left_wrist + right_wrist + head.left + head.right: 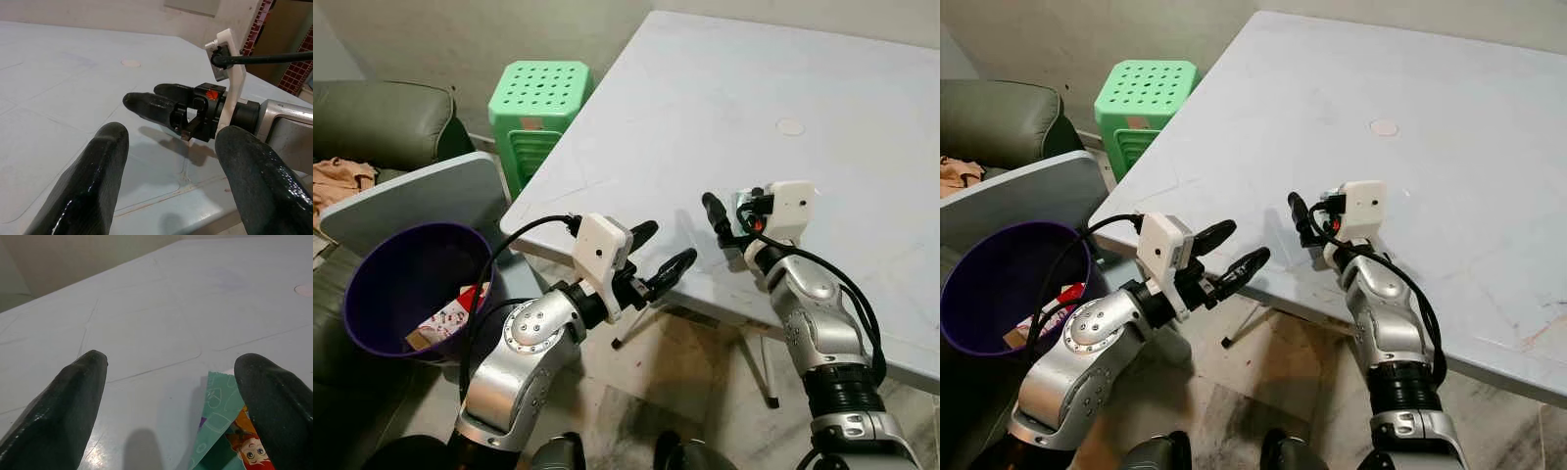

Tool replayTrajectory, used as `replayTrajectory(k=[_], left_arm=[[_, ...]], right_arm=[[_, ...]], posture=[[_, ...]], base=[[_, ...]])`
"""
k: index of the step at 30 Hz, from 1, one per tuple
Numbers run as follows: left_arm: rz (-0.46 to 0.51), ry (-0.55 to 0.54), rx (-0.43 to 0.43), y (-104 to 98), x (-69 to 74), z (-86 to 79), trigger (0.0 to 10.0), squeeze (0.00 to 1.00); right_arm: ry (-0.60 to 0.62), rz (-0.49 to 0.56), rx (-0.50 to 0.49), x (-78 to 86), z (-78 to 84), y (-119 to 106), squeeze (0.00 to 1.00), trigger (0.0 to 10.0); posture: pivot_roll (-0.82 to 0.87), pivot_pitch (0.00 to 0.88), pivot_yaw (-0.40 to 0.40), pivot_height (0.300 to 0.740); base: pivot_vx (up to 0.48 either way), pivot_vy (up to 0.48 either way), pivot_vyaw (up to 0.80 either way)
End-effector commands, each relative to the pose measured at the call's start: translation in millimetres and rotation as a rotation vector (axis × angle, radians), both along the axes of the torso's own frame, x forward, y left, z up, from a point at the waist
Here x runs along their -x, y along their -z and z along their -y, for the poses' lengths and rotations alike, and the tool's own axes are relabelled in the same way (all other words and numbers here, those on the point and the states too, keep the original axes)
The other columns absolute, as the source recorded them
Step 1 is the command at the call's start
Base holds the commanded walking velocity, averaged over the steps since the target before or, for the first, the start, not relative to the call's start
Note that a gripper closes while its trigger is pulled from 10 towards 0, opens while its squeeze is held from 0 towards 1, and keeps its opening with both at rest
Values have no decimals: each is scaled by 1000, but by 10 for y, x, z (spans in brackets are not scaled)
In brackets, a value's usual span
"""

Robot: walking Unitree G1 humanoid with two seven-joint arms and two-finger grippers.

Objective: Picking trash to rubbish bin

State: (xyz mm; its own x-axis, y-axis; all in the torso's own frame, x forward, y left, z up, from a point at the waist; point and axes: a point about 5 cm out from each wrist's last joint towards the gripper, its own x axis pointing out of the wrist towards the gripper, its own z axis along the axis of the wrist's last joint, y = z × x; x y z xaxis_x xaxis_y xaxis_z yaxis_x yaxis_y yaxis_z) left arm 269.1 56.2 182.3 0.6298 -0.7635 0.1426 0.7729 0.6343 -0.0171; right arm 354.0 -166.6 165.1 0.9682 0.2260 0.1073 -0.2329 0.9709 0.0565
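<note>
A teal snack wrapper (219,431) with a cartoon print lies on the pale grey table (724,108) near its front edge. My right gripper (175,360) hovers low over the table, open, with the wrapper beside one of its fingers (274,396) and not pinched. In the eye views its black finger (715,213) shows in front of the white wrist camera. My left gripper (658,255) is open and holds nothing, just off the table's front edge, pointing toward the right gripper. A purple rubbish bin (401,279) stands on a grey seat to my left with some trash (450,318) inside.
A green plastic stool (538,108) stands past the table's left corner. A grey board (421,201) leans behind the bin, next to an olive sofa (372,122). A small round disc (790,126) lies mid-table. A table leg (769,367) stands between my arms.
</note>
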Motion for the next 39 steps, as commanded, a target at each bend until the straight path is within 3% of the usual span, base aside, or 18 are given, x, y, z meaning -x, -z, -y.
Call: replayTrajectory(k=[1, 8, 19, 20, 21, 22, 23, 24, 25, 39], left_arm=[[11, -2, -8, -19, 9, -2, 10000, 0], [11, 2, -8, -14, 8, 2, 10000, 0], [14, 5, -11, -12, 4, 5, 10000, 0], [14, 5, -11, -12, 3, 4, 10000, 0], [14, 5, -12, -12, 1, 3, 10000, 0], [14, 5, -12, -12, 2, 3, 10000, 0], [14, 4, -13, -10, 2, 1, 10000, 0], [14, 4, -13, -10, 2, 1, 10000, 0], [14, 3, -14, -7, 4, 0, 10000, 0], [18, -2, -19, -5, -5, -10, 10000, 0]], right_arm=[[26, 30, -25, -14, 35, -42, 0, 10000], [114, 32, -27, -49, 146, -37, 0, 10000], [125, -18, -23, -39, 178, 56, 0, 10000], [117, -31, -23, -36, 172, 73, 0, 8588], [111, -40, -23, -34, 167, 85, 0, 8588], [98, -53, -18, -31, 160, 103, 0, 7098], [94, -64, -13, -30, 156, 117, 0, 1725], [94, -64, -13, -30, 156, 117, 0, 1725], [96, -71, -13, -29, 155, 128, 0, 0], [96, -73, -8, -30, 146, 138, 0, 0]], posture=[[113, 165, 3, 740], [109, 163, 7, 740], [104, 158, 8, 740], [104, 157, 8, 740], [104, 157, 8, 740], [104, 158, 6, 740], [104, 157, 6, 740], [104, 157, 6, 740], [104, 159, 6, 740], [104, 148, 6, 740]], base=[[0, 0, 0], [0, 0, 0], [0, 0, 0], [0, 0, 0], [0, 0, 0], [0, 0, 0], [0, 0, 0], [0, 0, 0], [0, 0, 0], [0, 0, 0]])
